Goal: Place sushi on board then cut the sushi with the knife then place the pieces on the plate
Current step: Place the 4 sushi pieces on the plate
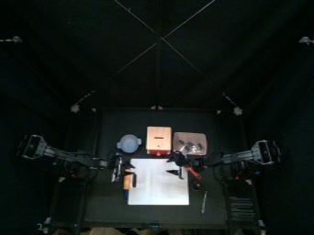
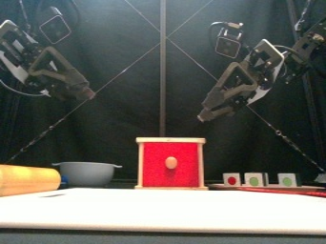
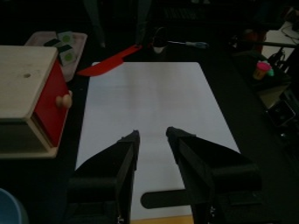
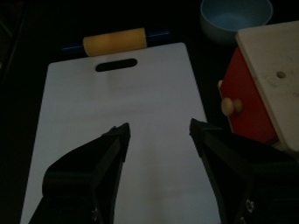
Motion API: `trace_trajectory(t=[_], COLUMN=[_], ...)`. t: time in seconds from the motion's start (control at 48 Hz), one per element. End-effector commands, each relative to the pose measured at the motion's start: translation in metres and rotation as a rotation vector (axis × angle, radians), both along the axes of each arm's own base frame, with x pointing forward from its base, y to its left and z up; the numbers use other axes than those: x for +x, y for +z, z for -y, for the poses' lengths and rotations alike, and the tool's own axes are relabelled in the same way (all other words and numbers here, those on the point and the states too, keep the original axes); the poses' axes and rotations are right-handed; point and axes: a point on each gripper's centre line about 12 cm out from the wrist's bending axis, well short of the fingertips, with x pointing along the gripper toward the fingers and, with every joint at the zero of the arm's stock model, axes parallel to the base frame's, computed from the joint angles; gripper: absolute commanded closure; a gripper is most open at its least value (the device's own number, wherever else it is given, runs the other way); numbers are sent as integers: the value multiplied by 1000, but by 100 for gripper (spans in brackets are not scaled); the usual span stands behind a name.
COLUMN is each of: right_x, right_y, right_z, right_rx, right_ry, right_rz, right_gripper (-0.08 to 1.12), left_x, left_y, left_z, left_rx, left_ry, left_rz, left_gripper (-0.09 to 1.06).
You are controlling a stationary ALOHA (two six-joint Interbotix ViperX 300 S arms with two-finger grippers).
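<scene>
A white cutting board [image 1: 160, 184] lies in the table's middle with nothing on it. Sushi pieces [image 2: 256, 178] stand in a row on the pink tray [image 1: 190, 142] at the back right; the sushi pieces [image 3: 66, 45] also show in the left wrist view. A red knife [image 3: 111, 61] lies between the tray and the board. My left gripper [image 3: 152, 134] hangs open above the board's left end, my right gripper [image 4: 159, 127] open above its right part. Neither holds anything.
The wooden box with a red drawer front [image 2: 171, 162] stands behind the board, the blue-grey bowl [image 2: 87, 172] to its left. A yellow cylinder [image 4: 117, 41] lies at the board's left end by the grip hole. A thin pale object [image 1: 204, 202] lies right of the board.
</scene>
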Motion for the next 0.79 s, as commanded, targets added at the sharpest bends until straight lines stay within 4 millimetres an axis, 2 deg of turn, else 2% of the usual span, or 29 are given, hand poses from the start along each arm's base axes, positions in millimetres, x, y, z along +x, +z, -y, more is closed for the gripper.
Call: trace_trajectory(t=[0.021,0.792], right_x=[5,5], right_y=[13,12], right_z=[-1,-1], right_rx=[4,21], right_ry=[0,-12], right_rz=[40,38], right_gripper=[14,14], left_x=[4,3], left_y=[7,6], left_z=[1,1], left_rx=[-1,-1], left_ry=[-1,-1], left_rz=[23,20], left_gripper=[23,23])
